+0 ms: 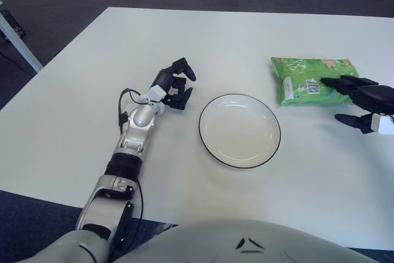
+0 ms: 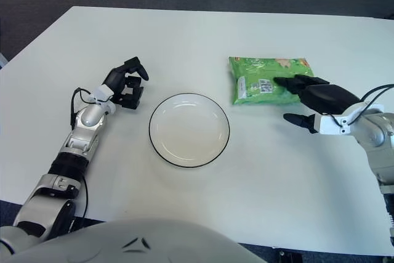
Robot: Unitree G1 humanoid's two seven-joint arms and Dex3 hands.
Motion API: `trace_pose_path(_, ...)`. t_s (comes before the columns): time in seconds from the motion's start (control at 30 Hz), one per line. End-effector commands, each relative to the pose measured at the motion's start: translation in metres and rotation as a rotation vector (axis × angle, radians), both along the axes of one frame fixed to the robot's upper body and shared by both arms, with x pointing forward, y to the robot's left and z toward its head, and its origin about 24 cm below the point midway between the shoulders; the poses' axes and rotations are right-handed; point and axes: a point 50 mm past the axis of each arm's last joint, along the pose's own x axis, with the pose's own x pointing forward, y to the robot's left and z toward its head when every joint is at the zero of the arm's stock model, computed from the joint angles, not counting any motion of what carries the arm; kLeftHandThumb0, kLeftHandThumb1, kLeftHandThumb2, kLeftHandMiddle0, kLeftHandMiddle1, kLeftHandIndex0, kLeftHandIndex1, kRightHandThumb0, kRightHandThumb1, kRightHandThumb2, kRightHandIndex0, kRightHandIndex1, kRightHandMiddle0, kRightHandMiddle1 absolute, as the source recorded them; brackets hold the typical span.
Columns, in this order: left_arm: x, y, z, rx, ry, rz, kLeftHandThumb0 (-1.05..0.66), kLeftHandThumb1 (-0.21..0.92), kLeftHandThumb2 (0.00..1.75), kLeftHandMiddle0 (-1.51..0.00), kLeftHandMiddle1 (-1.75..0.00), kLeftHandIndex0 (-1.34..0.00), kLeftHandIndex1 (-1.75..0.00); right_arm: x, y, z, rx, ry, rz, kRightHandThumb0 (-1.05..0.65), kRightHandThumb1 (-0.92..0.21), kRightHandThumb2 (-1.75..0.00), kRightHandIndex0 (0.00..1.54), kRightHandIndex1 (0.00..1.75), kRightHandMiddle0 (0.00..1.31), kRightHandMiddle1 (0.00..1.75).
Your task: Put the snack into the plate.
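Looking down at the white table [image 1: 246, 35], you see a green snack [image 2: 266, 79] packet lying flat to the right of the round white plate [image 2: 189, 130], near it but not touching its dark rim. Your right hand [image 2: 320, 104] reaches in from the right edge. Its upper fingers [image 2: 292, 82] lie across the packet's right end, while a lower finger points out over the bare table just below the packet; you cannot tell whether the packet is truly pinched. Your left hand [image 1: 174, 85] shows just left of the plate, its fingers curled inward and holding nothing.
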Motion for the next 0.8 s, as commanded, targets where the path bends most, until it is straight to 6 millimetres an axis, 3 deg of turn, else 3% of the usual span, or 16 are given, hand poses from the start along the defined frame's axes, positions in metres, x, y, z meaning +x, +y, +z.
trace_pose_path(0.0, -0.0114, 0.002, -0.0262, 0.003, 0.087, 0.026, -0.47, 0.35, 1.27, -1.28, -1.75, -0.58, -1.75, -0.0018, 0.0037, 0.0028, 0.002, -0.005, 0.021, -0.94, -0.92, -0.92, 0.07, 0.04, 0.0, 0.26)
trace_pose_path(0.77, -0.0118, 0.001, -0.0255, 0.007, 0.091, 0.025, -0.47, 0.36, 1.27, -1.27, -1.75, -0.58, -1.75, -0.008, 0.0109, 0.0068, 0.011, -0.001, 0.025, -0.95, -0.92, -0.91, 0.03, 0.02, 0.0, 0.28)
